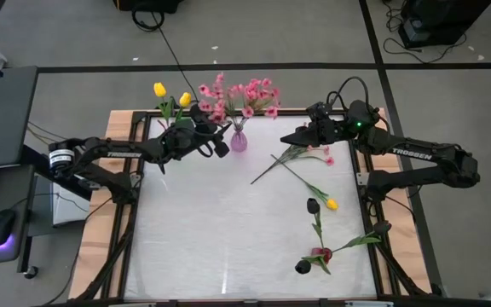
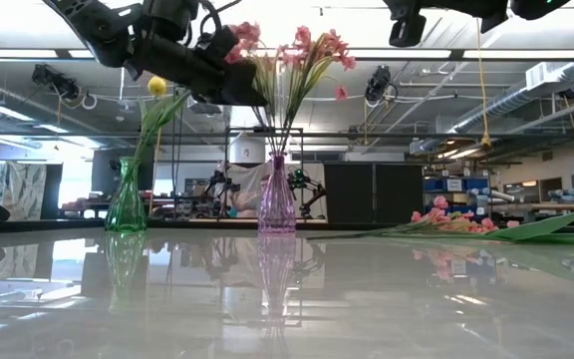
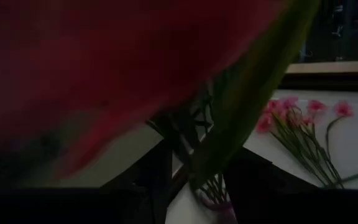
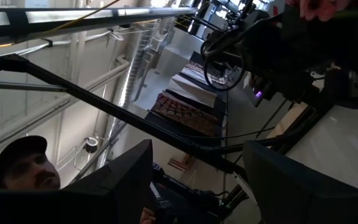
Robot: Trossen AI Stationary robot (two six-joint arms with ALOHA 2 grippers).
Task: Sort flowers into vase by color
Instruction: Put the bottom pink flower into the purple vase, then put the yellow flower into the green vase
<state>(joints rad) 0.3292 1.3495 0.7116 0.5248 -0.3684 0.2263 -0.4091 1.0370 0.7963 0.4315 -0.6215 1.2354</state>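
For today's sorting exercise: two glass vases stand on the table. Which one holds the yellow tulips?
The green glass vase, beside the left gripper. The other, a pink glass vase, holds only sprays of small pink blossoms.

Grey floor [image 1: 254, 34] with black cables [image 1: 156, 21]; workshop shelving [image 2: 456, 194] behind.
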